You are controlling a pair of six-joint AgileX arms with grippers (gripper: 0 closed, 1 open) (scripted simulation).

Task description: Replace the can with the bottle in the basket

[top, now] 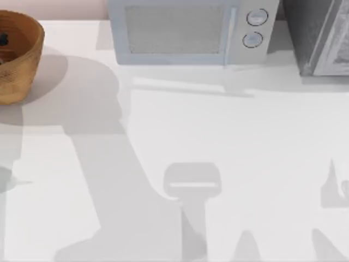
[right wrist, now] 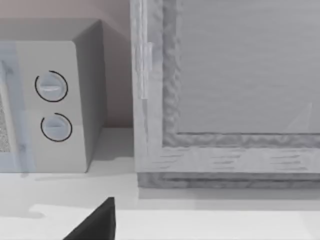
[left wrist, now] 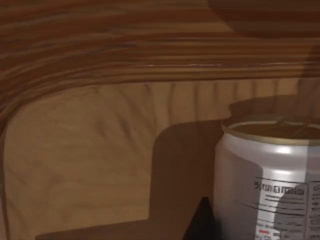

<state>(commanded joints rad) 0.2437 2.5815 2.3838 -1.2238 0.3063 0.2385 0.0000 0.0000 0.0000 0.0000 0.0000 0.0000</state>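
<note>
you see the can [left wrist: 270, 185] still standing in the basket [left wrist: 85, 150], close beside your left jaws; whether they are wide or narrow, you cannot tell. removal and the bottle swap remain.

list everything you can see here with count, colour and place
basket: one, orange-brown wicker, far left corner of the table
can: one, white with a dull gold top and label print, upright inside the basket by its wall
microwave: one, pale grey with two round knobs, back of the table near the middle
cabinet-like unit: one, grey, back right corner beside the microwave
table: one, white, under everything
left end effector: one dark fingertip beside the can, inside the basket
right end effector: one dark fingertip above the table, facing the microwave and the unit
</note>
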